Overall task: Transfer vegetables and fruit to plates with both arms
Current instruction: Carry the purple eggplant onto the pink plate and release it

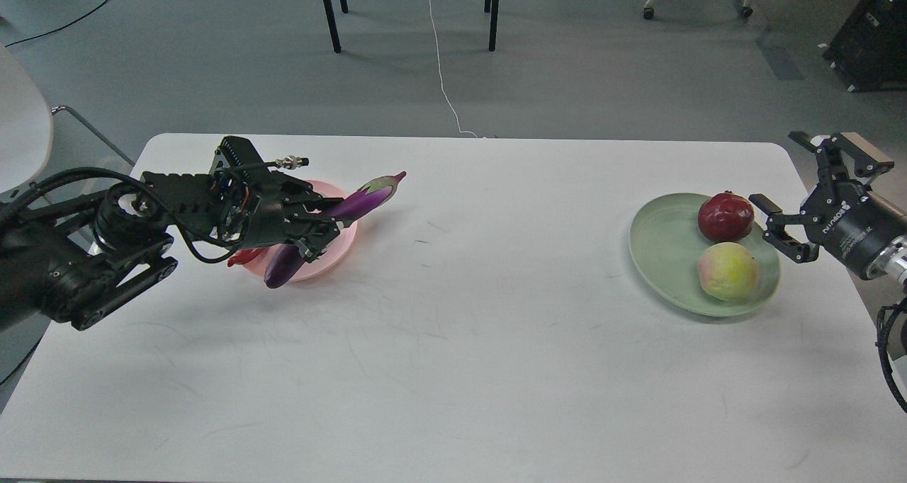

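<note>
Pomegranate (725, 216), probably mango (728, 271), in green plate (659, 256)

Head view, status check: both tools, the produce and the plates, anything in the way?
Left tool shut on eggplant, tilted over pink plate. Right tool open, beside green plate. Pomegranate and mango plated. No obstruction seen.

Even, cool overhead light, moderately bright, no hard beams. Soft diffuse shadows only: a faint grey smudge under the black jointed left arm (106, 242) toward 5 o'clock, a thin dark rim beneath the pale green round plate (666, 256) at 6 o'clock. Mild sheen across the white matt tabletop (453, 341), small highlights on the glossy purple eggplant (354, 203) and the dark-red round pomegranate (725, 216). Sharp in the middle; slight softness and bowing at 9 and 3 o'clock. Faint bluish cast throughout.
</note>
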You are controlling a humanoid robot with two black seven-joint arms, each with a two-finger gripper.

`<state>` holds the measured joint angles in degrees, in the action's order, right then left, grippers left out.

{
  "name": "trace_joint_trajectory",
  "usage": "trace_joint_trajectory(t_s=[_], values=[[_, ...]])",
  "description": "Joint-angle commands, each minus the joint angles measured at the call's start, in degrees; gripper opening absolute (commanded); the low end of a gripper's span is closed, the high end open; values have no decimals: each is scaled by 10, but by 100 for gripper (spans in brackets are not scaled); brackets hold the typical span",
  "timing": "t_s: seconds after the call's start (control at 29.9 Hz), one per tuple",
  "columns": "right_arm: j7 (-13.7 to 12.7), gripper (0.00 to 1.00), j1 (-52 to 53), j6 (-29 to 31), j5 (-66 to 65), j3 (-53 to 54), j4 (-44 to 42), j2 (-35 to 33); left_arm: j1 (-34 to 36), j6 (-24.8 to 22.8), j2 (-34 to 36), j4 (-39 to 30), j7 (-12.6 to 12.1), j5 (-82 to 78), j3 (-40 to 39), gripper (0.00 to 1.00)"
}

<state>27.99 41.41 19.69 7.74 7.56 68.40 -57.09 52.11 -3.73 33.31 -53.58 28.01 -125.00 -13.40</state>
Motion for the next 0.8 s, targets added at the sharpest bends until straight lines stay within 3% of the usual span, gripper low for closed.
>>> trace_joint_trajectory(t_s=[0.0, 0.1, 0.3, 0.5, 0.67, 0.77], values=[[0, 98, 0, 0, 0, -1, 0, 1, -6, 0, -1, 40, 0, 0, -21, 15], [0, 98, -1, 0, 1, -1, 1, 1, -25, 0, -4, 50, 0, 0, -24, 30], [0, 98, -5, 0, 0, 0, 1, 0, -34, 1, -11, 61, 0, 0, -24, 85], [0, 98, -6, 0, 0, 0, 2, -1, -32, 3, -7, 62, 0, 0, -28, 87], [0, 98, -6, 0, -2, 11, -5, 0, -31, 7, -7, 52, 0, 0, -83, 91], [0, 98, -5, 0, -3, 31, -7, 1, -31, 19, -18, 24, 0, 114, -127, 98]])
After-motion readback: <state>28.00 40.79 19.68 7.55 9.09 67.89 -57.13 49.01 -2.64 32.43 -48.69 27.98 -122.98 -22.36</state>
